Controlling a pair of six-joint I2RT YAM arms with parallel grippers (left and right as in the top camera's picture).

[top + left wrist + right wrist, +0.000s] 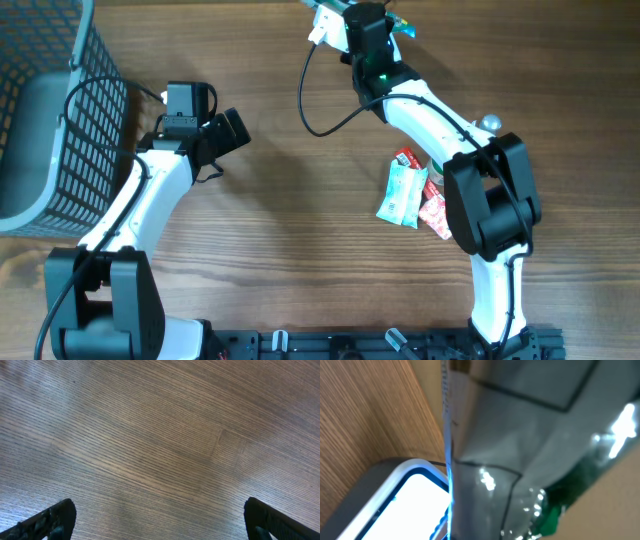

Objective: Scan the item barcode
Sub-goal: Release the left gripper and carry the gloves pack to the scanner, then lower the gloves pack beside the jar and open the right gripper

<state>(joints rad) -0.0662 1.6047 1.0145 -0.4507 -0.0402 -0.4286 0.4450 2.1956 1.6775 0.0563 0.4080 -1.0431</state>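
**Overhead.** The right arm stretches to the far edge of the surface. There the right jaws are pressed together on what looks like a thin packet. A teal corner of it shows just beside the white scanner. The reach makes sense, since the scanner sits at the back. The item therefore has to be carried to the reader rather than the reader to the item. The loose packets lie in a small heap near that arm's elbow, probably stock for later scans. The left arm stands on the near left beside the wire basket. The left jaws are spread wide and hold nothing, well apart from the scanner, so they do not get in the way of the reading.

**Left wrist.** Only bare wood shows. The two dark fingertips sit in the lower corners, far apart, with nothing between them.

**Right wrist.** The packet fills most of the frame as clear, crinkled film with a green patch, too close to read any print. Just beyond it at lower left is the scanner's lit window, glowing white with a blue rim. The film is held edge-on just in front of that glow, presumably to bring the printed code before the reader. I cannot tell from here whether the barcode itself faces the window. If it does not, a small turn of the wrist would likely be needed.
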